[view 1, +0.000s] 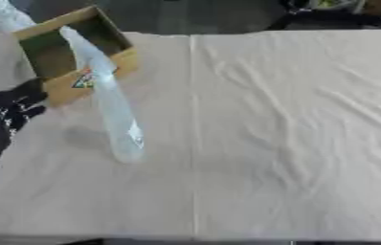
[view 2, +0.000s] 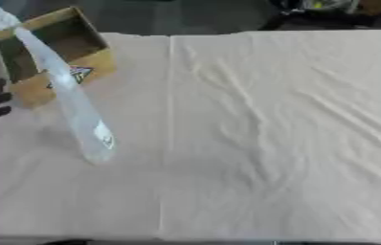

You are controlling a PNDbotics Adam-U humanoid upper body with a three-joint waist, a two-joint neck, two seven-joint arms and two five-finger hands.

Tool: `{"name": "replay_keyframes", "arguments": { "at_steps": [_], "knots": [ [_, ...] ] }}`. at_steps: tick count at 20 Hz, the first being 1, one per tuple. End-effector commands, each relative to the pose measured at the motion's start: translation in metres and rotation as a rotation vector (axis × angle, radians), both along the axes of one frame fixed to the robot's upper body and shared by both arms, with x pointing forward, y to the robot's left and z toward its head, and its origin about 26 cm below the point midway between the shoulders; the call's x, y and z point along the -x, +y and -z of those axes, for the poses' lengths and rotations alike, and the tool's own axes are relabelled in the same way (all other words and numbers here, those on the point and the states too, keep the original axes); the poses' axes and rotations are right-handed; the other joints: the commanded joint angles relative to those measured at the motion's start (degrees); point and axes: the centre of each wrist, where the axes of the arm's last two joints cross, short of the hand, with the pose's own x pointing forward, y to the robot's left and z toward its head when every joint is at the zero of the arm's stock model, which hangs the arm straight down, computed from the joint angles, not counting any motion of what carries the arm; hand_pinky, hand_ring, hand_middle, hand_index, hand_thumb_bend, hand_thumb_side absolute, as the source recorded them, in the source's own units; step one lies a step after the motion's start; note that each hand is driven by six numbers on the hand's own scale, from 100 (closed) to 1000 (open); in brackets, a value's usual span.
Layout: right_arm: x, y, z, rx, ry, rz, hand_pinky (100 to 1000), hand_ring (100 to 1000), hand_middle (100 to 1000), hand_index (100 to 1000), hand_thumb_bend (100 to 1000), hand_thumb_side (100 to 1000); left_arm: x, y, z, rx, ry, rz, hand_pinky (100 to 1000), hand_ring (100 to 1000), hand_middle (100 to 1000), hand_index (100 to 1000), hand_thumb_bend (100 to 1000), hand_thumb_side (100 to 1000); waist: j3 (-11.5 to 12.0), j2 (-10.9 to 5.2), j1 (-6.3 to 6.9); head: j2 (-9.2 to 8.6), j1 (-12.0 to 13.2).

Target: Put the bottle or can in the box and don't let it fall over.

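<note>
The clear bottle (view 1: 114,112) stands on the counter (view 1: 294,143) just in front of the cardboard box (view 1: 68,57), apart from the left hand (view 1: 14,103) with its outstretched, empty fingers, and any clumsy sideways nudge could easily topple it.

We are looking at a test bench in a lab or workroom: a table (view 1: 294,143) draped in creased beige cloth, dark equipment (view 1: 328,14) lying beyond its far edge.
</note>
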Motion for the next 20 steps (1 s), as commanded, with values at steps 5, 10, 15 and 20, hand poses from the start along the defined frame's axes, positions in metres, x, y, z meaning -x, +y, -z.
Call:
{"name": "replay_keyframes", "arguments": {
  "at_steps": [5,10,15,20],
  "knots": [
    [0.003,-0.002,-0.011,0.032,-0.031,-0.007,1000,1000,958,1000,100,470,-0.005,-0.009,-0.003,-0.057,0.011,0.025,1000,1000,1000,891,136,946,-0.17,-0.97,0.07,-1.01,0.49],
    [0.003,-0.002,-0.011,0.033,-0.030,-0.008,1000,1000,958,1000,100,470,-0.008,-0.014,-0.001,-0.057,0.030,0.003,1000,1000,1000,889,122,936,-0.23,-0.99,0.06,-1.27,0.74],
    [0.003,-0.001,-0.011,0.032,-0.030,-0.010,1000,1000,958,1000,100,470,-0.012,-0.021,0.001,-0.057,0.061,0.027,1000,1000,1000,902,106,898,-0.37,-1.00,0.06,-1.55,1.13],
    [0.003,-0.001,-0.011,0.032,-0.028,-0.013,1000,1000,959,1000,100,470,-0.018,-0.026,0.006,-0.069,0.144,0.082,1000,1000,1000,879,100,722,-0.50,-1.05,0.06,-1.64,1.50]
  ]
}}
